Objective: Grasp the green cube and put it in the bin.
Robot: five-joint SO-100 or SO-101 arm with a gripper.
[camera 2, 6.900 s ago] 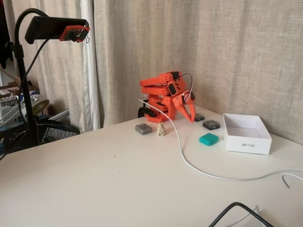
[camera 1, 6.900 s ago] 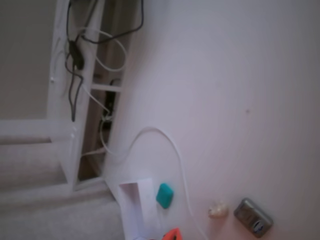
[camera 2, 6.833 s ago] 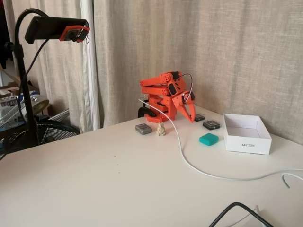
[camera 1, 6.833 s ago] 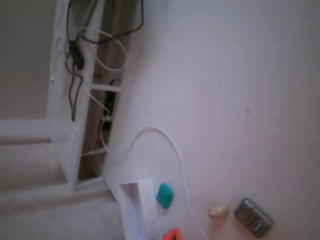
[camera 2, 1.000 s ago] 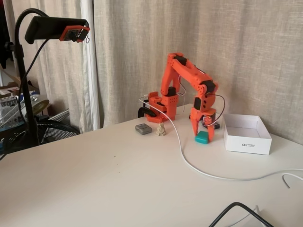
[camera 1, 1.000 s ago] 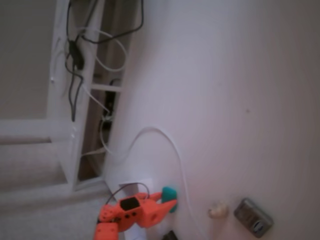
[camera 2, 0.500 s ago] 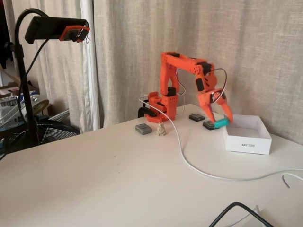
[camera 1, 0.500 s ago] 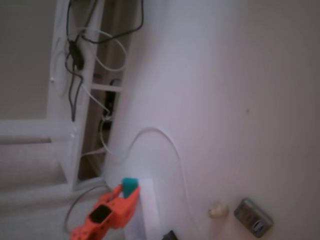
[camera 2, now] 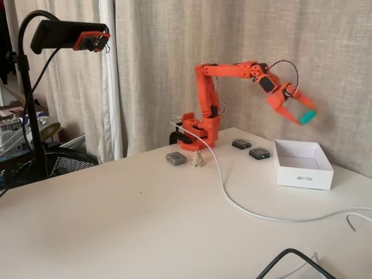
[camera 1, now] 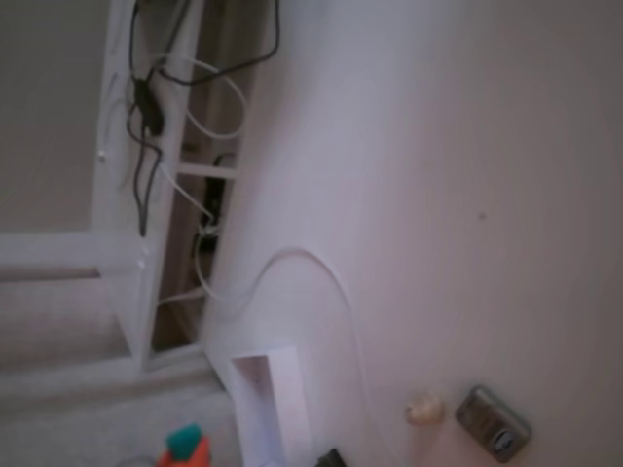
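1. The pincer [camera 2: 303, 113] is up in the air, clamped on the green cube [camera 2: 307, 117], which sits between its two orange fingers at the very tip.
2. In a fixed view from the side, the cube hangs well above the counter [camera 2: 133, 226], over the back part of the bin [camera 2: 303, 164], touching nothing but the pincer.
3. In a fixed view looking down, only the tip of the pincer [camera 1: 185, 446] shows at the bottom edge, with the cube [camera 1: 182, 440] as a teal patch on top of orange; it appears left of the bin [camera 1: 271, 404] there.
4. The orange arm [camera 2: 229, 71] reaches out nearly level from its upright post, then bends down at the wrist toward the bin.
5. The bin is white, open at the top, and nothing can be seen inside it from the side.
6. Two small dark flat things [camera 2: 250, 148] lie on the counter between the arm's base and the bin.
7. A cream lump [camera 2: 197, 158] and a grey oblong thing [camera 2: 176, 158] sit just beside each other in front of the base; from above the lump [camera 1: 424, 408] and the grey thing [camera 1: 494, 422] are near the lower right.
8. A white cable [camera 2: 232, 200] runs from the base across the counter, passing in front of the bin.
9. A black camera on a curved stand [camera 2: 64, 35] rises at the left, and a pale curtain [camera 2: 174, 52] hangs behind everything.
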